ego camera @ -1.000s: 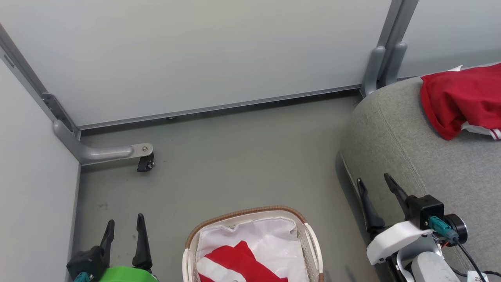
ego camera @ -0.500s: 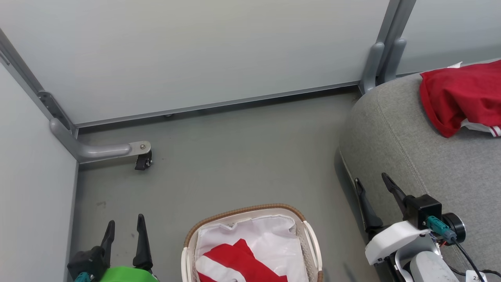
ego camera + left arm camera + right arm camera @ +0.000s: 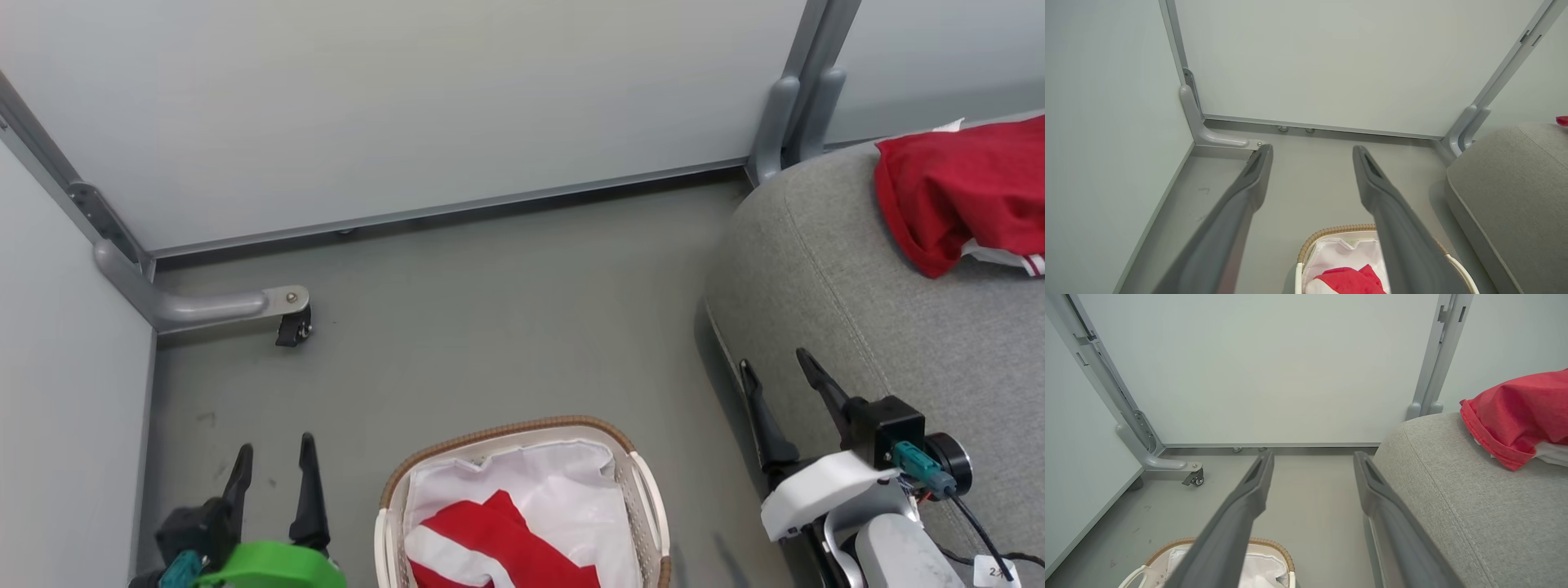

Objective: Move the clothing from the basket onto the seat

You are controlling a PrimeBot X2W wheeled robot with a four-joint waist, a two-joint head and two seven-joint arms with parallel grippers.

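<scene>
Red clothing is seen in the basket; a second garment is laid on the seat. Both the left gripper and the right gripper are held spread wide, empty.

Pale partitions, grey floor (1 castor)

The grey floor carries the basket at the near middle, the seat on the right, and a partition's castered foot at the far left. One red garment lies crumpled on the seat's far right part.
</scene>
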